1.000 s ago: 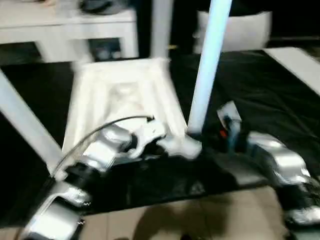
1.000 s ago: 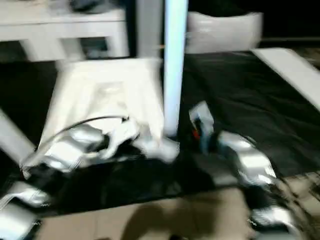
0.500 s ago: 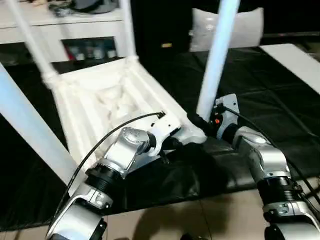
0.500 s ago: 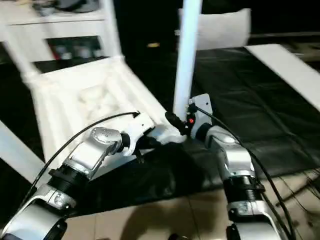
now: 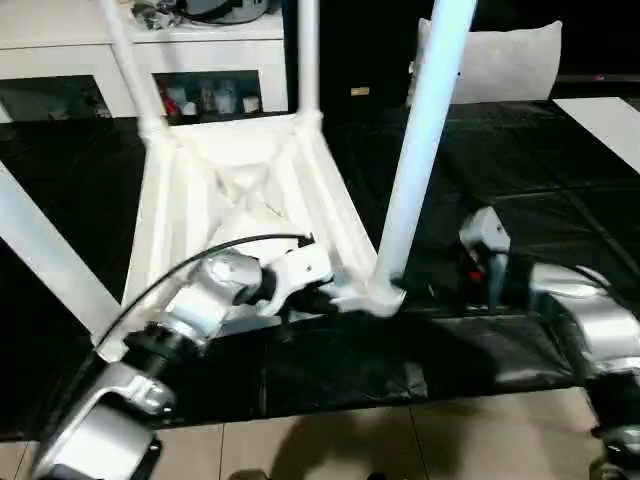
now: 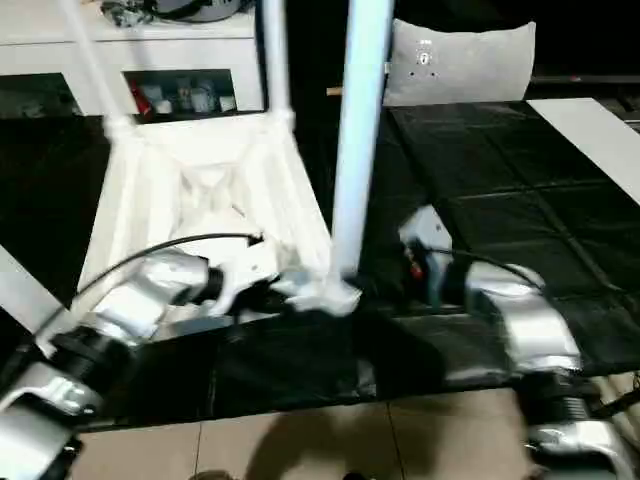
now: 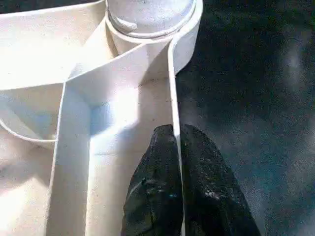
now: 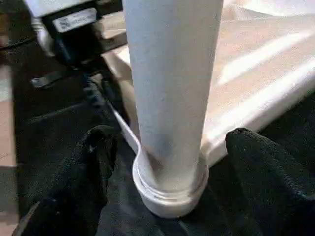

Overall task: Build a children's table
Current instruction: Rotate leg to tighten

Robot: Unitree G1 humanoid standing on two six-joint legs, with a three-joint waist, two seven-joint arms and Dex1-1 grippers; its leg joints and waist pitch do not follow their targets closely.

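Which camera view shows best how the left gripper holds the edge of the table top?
The left wrist view: the left gripper is shut on the thin side wall of the table top. In the eye views this grip is in sight but small; the right wrist view gives only a distant glimpse.

Left gripper: fingers pressed together, clamping the thin edge wall of the table top. Right gripper: fingers spread wide, one either side of the leg, not touching it. Both silver forearms reach inward
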